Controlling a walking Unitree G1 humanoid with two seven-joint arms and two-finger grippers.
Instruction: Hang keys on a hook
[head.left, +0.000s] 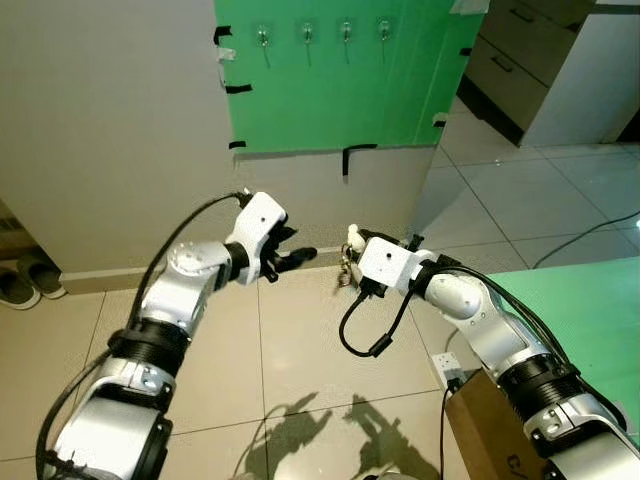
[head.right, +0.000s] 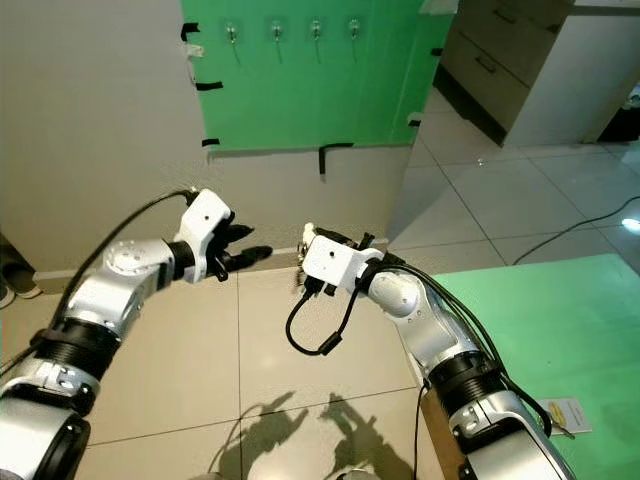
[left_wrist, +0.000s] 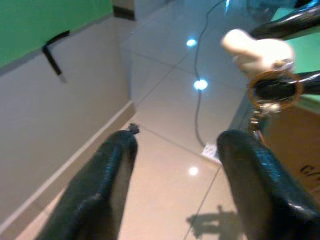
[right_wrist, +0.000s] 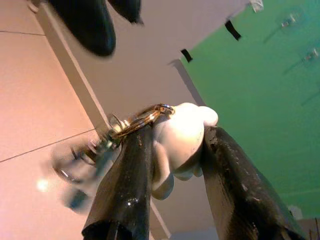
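Keys (right_wrist: 95, 150) hang from a ring beside a white figure charm (right_wrist: 182, 137), and the right gripper (right_wrist: 172, 150) has its jaws closed on that charm, holding the bunch in the air above the tiled floor (head.left: 300, 350). The left gripper (head.left: 290, 255) is raised level with it, just beside and apart from the keys, its jaws spread wide with nothing between them. Beyond both arms stands a pale wall with a green board (head.left: 330, 90) taped to it, and a row of four small hooks (head.left: 307, 34) runs along the board's top edge, well above the keys. Slippers (head.left: 25, 280) lie at the wall's foot on the left.
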